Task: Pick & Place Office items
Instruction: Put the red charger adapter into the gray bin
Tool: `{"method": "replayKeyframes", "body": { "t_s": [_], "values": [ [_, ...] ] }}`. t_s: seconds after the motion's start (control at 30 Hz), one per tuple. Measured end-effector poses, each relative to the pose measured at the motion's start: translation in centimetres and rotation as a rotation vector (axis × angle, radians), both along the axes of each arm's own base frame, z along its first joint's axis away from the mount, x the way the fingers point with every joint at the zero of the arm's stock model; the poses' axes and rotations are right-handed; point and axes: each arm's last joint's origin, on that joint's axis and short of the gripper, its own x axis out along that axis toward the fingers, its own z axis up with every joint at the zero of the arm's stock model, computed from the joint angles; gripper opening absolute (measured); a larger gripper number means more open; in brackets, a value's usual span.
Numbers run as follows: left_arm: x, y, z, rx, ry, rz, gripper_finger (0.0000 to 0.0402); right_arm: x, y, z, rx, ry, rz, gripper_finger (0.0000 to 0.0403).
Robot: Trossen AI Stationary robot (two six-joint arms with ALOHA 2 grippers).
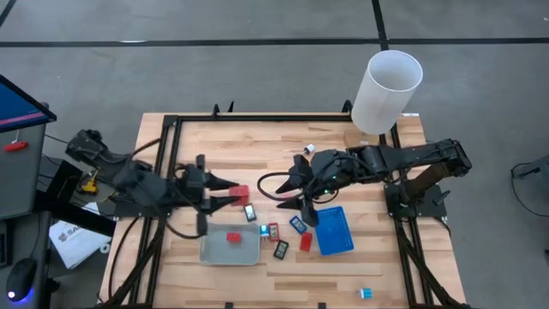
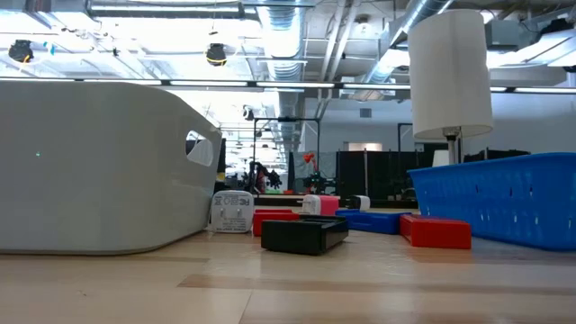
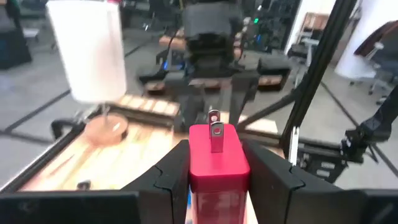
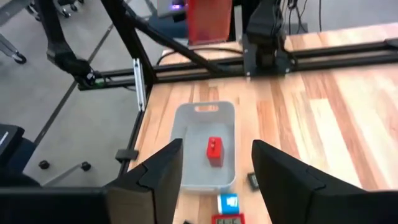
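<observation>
My left gripper (image 1: 232,194) hovers over the table's left middle, shut on a red block (image 3: 217,163) whose two metal prongs (image 3: 215,132) point away from it. Below and nearer lies a grey tray (image 1: 214,251) with another red block (image 1: 232,236) flat on its floor. My right gripper (image 1: 298,194) stands open above the table's middle and holds nothing. In the right wrist view its fingers frame the grey tray (image 4: 194,163). Several small office items lie on the wood between the trays: a black piece (image 1: 280,249), a red block (image 1: 306,242), a blue-faced piece (image 1: 298,224). My left gripper pinches the red block by its two opposite sides (image 3: 194,167) between its two fingers. The fingers run about level, coming from the table's left. The block is lifted clear of the table, and its pronged end sticks out past the fingertips.
A blue tray (image 1: 336,232) lies right of the loose items. A tall white cylinder (image 1: 386,90) stands at the far right corner. A tiny cyan bit (image 1: 366,293) lies near the front edge, and a white bit (image 1: 310,149) toward the far side. A black frame (image 1: 257,120) rims the table.
</observation>
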Motion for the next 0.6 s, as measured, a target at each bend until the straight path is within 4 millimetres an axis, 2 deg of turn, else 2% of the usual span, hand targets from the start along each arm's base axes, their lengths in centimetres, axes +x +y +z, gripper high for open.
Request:
{"method": "replayKeyframes", "body": {
  "t_s": [0.13,0.3,0.47,0.6],
  "values": [
    [-2.4,-0.6,-0.9,-0.047,0.101,-0.026,0.0118,-0.1,0.0,-0.2,0.016,0.027,-0.012,0.0179],
    [-4.4,-2.7,-2.0,-0.125,0.151,-0.083,0.0118,-0.4,-0.1,0.3,0.052,0.007,-0.03,0.0176],
    [-5.9,-5.0,-4.8,-0.225,0.174,-0.111,0.0118,-1.1,-0.2,1.3,0.098,-0.029,-0.049,0.0176],
    [-6.8,-6.7,-7.8,-0.26,0.111,-0.085,0.0118,-1.7,-0.4,2.1,0.132,-0.066,-0.072,0.0172]
  ]
}}
